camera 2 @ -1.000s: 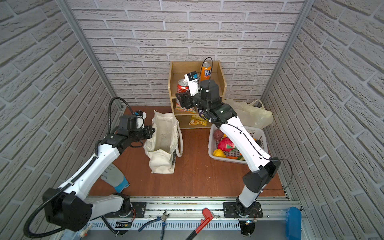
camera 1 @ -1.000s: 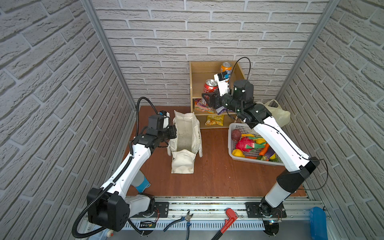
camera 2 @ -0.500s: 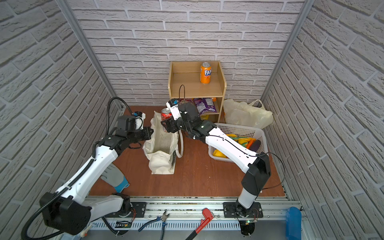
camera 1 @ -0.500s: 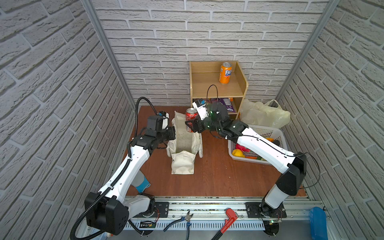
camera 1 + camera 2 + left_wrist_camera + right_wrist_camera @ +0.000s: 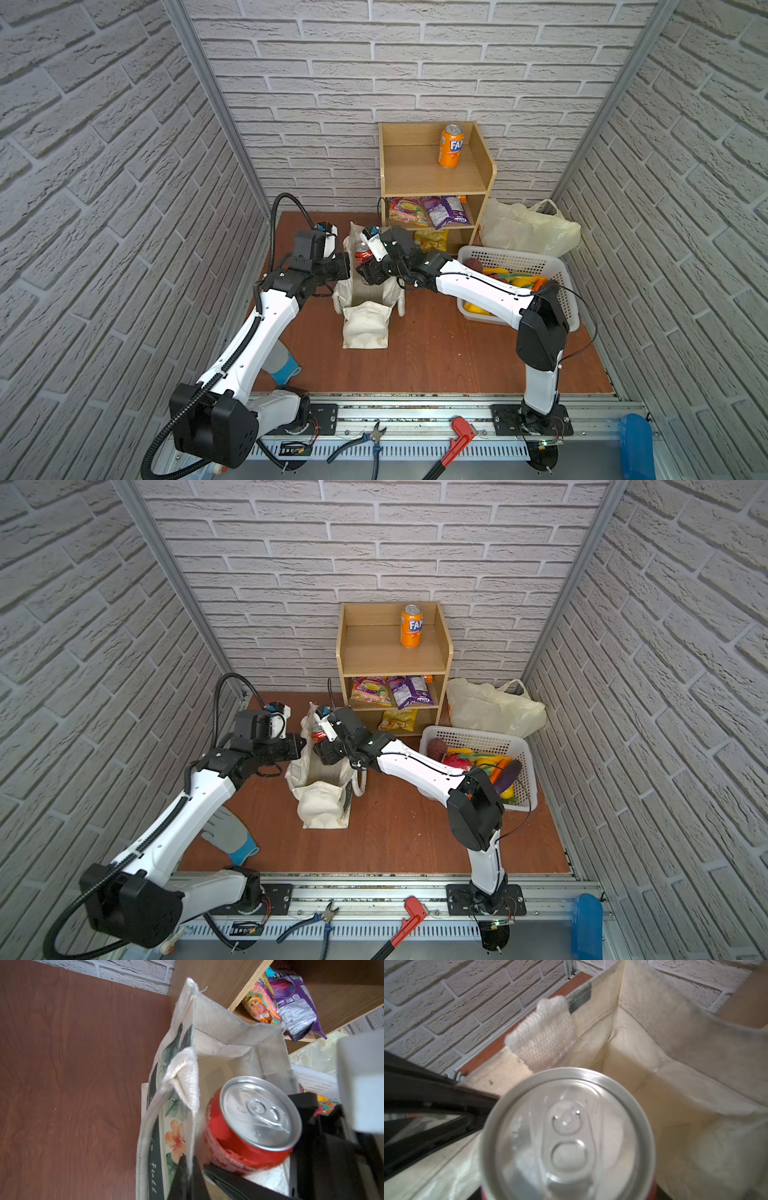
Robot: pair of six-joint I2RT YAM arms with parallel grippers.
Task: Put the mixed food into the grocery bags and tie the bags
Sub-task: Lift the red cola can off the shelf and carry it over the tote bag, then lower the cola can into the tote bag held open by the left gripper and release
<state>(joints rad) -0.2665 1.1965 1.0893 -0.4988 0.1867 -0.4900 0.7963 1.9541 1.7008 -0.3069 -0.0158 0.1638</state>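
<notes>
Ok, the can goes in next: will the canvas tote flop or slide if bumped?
Probably floppy: the canvas tote sags and creases. It looks empty, so likely light and easy to tip. The left tool pinching its rim should steady it.

The cream tote is displaying green leaves and an orange flower; the can is gleaming red and silver.

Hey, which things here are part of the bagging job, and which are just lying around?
Job: red soda can, canvas tote, plastic carrier bag, snack packets, toy produce, orange soda can.
Lying about: pliers, red wrench, glove.
</notes>
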